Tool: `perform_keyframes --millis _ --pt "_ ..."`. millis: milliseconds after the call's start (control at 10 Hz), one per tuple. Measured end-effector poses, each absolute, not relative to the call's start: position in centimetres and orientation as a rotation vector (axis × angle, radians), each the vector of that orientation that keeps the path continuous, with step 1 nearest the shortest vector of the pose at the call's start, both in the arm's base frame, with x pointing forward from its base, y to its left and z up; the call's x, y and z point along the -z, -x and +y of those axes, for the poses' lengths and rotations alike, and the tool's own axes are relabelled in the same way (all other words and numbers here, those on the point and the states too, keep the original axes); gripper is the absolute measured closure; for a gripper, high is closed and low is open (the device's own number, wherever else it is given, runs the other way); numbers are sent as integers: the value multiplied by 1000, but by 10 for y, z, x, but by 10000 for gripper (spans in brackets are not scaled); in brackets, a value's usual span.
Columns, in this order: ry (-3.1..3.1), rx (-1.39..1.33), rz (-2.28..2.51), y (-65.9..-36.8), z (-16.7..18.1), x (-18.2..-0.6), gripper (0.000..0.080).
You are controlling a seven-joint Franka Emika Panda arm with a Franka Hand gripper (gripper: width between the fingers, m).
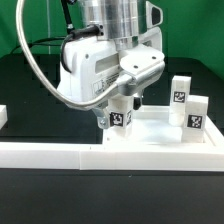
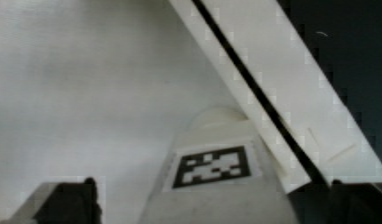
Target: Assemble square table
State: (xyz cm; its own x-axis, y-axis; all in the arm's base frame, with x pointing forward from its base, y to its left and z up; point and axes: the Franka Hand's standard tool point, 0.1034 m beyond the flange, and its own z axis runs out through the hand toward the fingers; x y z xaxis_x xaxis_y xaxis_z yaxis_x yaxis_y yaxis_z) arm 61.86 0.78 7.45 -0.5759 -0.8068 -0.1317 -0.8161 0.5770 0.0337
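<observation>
The square table's white slab (image 1: 150,131) lies flat against the rail. One white leg block (image 1: 120,117) with a black-and-white tag stands upright on the slab near its front edge. My gripper (image 1: 120,112) hangs straight over that leg, with a finger on either side. In the wrist view the leg (image 2: 220,150) stands between the two dark fingertips (image 2: 67,203), and a gap shows beside it. The gripper (image 2: 209,205) is open and holds nothing. Two more tagged legs (image 1: 180,92) (image 1: 195,115) stand at the slab's right in the exterior view.
A long low white rail fence (image 1: 100,156) runs along the front of the slab and shows in the wrist view (image 2: 309,90) past a dark gap. A small white piece (image 1: 3,116) sits at the exterior view's left edge. The table surface is black.
</observation>
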Motion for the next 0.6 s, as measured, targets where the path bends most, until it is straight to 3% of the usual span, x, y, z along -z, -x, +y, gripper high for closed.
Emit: perform_keyframes --millis 200,600 --pt "1404 -177 2680 -611 13 -93 150" --pt "1408 -175 2686 -610 13 -88 150"
